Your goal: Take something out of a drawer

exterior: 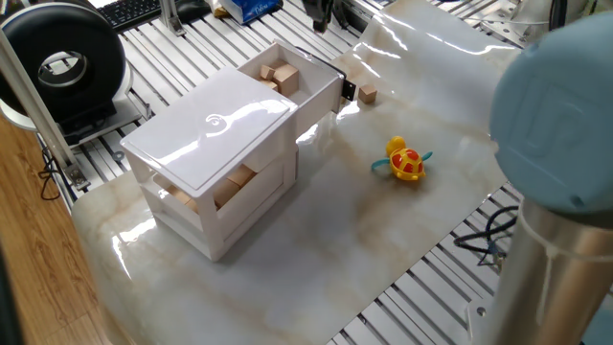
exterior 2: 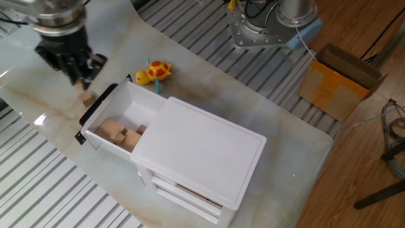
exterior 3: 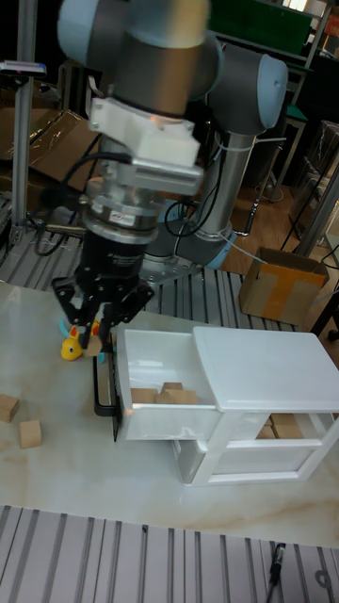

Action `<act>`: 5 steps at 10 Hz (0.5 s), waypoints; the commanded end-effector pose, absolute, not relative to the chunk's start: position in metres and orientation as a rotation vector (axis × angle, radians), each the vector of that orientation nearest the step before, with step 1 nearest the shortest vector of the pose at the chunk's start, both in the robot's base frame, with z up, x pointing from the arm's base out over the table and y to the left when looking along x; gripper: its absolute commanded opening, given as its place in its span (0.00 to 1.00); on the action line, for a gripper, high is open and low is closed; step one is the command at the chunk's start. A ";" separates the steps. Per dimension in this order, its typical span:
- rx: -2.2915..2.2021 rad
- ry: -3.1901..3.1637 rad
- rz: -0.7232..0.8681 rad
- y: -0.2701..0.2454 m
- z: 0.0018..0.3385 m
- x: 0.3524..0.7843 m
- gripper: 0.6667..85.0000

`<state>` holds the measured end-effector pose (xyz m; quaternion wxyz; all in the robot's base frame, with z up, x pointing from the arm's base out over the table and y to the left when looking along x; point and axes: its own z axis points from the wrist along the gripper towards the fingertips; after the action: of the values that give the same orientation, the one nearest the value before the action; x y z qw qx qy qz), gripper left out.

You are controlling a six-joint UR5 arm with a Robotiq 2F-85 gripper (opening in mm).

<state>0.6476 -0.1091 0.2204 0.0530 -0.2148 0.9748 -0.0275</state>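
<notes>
- The shallow glossy white plastic drawer (exterior 2: 112,117) is the top tier of the white two-tier box (exterior 2: 202,158) and stands pulled well out from under the box's flat lid, its inside open to view.
- Its front panel is edged in black, with a long black bar handle across it.
- Inside the drawer lie a few light wooden blocks (exterior 2: 117,133), bunched at one side of the tray; in the tall fixed view they sit low against the front wall (exterior 3: 155,396).
- More wooden blocks show through the gaps of the lower tier (exterior: 230,184) of the box.
- The black two-finger gripper (exterior 2: 77,71) hangs outside the drawer, above the table just beyond the drawer's front.
- A small wooden block (exterior 2: 78,84) seems to be grasped between the jaws, though the hold is hard to see clearly; another small wooden cube (exterior 2: 86,98) lies on the table right below it, beside the drawer front.
- In the tall fixed view two loose wooden cubes (exterior 3: 30,433) rest on the table apart from the box.
- A yellow and red toy turtle (exterior: 405,161) sits on the pale marble-patterned table (exterior: 316,249), well clear of the box.
</notes>
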 end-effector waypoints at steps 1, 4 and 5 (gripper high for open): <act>-0.707 2.892 -0.041 -0.144 0.201 0.668 0.01; -0.613 2.932 0.008 -0.141 0.193 0.664 0.01; -0.584 2.958 0.000 -0.144 0.192 0.660 0.01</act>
<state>0.6618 -0.1388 0.1974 0.0681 -0.2154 0.9741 -0.0112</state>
